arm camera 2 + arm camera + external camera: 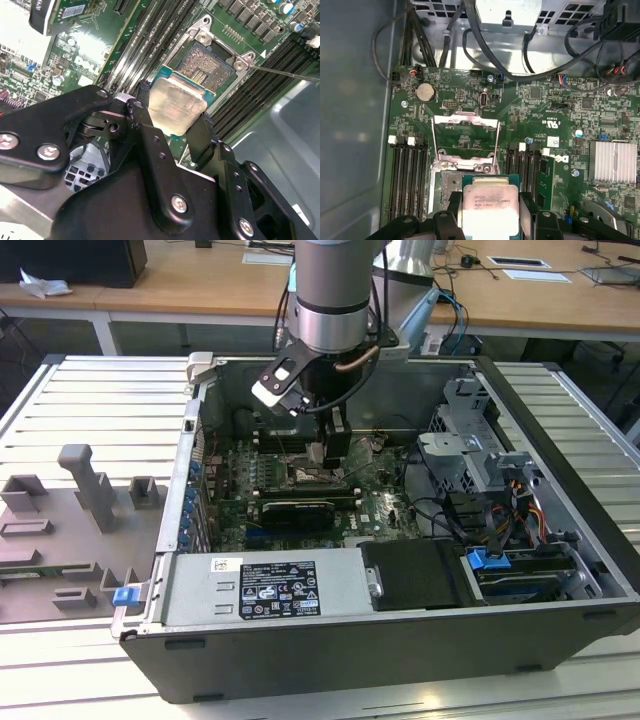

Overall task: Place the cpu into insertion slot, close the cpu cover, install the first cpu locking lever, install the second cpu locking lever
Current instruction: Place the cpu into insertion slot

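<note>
One cpu [177, 105] is counted, and one gripper [172, 110] with two fingers [142, 117]. One cpu cover [465, 120] and one socket [207, 65] are seen. On the one motherboard [545, 100], one coin battery [425, 92] and one finned heatsink [612, 161] are found. Four white clips [391, 141] are counted at the memory slots. One expansion card [295, 510] is seen inside the one computer case [400, 660].
</note>
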Controlling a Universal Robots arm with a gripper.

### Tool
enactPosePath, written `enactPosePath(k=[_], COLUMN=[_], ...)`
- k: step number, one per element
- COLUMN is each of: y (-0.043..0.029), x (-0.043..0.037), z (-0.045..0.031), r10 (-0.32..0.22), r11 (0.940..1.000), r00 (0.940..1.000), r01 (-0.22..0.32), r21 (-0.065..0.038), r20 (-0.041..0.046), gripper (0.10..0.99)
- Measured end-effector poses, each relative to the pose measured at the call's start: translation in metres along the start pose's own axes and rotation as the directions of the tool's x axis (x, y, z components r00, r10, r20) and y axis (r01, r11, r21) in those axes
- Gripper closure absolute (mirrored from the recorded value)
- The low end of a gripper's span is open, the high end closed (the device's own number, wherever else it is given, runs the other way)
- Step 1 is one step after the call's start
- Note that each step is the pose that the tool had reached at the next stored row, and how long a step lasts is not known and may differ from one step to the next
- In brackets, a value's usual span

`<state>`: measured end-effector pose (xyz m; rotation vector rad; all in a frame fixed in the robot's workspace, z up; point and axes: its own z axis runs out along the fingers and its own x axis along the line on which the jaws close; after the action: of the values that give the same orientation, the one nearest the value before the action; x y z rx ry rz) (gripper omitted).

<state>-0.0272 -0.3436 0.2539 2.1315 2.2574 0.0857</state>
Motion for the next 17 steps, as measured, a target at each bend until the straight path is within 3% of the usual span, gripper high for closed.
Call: enactPosePath(k=[8,11,17], y=[-0.0020,-0.0064,-0.0105], x=[0.0050,0.0085,0.0211], z=[0.0072,0.0123,0.0256], r10=[0.019,0.019,0.019], r11=[0.9998,0.9998,0.9998], r00=[0.9998,0.9998,0.9998], r01=[-0.019,-0.019,-0.019], r21=[-0.001,-0.001,-0.001], r20=[0.0011,0.0011,0.0013], gripper=[0.545,0.545,0.545])
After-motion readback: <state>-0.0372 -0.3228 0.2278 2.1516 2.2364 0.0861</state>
